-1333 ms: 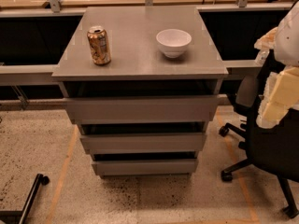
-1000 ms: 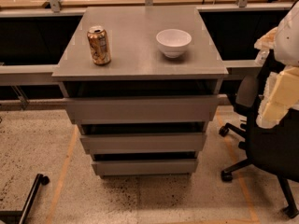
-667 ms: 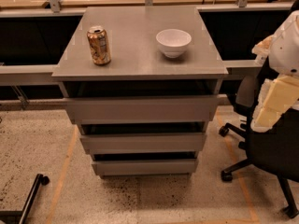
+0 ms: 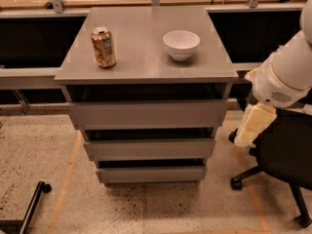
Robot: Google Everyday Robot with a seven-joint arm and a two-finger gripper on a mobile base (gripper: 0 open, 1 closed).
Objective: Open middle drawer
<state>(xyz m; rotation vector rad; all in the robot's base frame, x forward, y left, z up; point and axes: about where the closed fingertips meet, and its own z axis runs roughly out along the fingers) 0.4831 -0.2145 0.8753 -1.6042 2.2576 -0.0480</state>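
Middle drawer (image 4: 148, 149) closed | claw (image 4: 249, 129) right of cabinet (image 4: 146, 65) | speckled floor (image 4: 39, 150)

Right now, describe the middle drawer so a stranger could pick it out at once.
Find the grey cabinet with a can and bowl on top; the gripper hangs beside its right side. Of three stacked fronts, the middle drawer is the second, under the taller top front and above the smaller lowest front.

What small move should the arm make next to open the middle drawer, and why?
Probably move the gripper toward the right end of the middle drawer front. The gripper hangs right of the cabinet, near the office chair, apart from the drawer, which looks closed.
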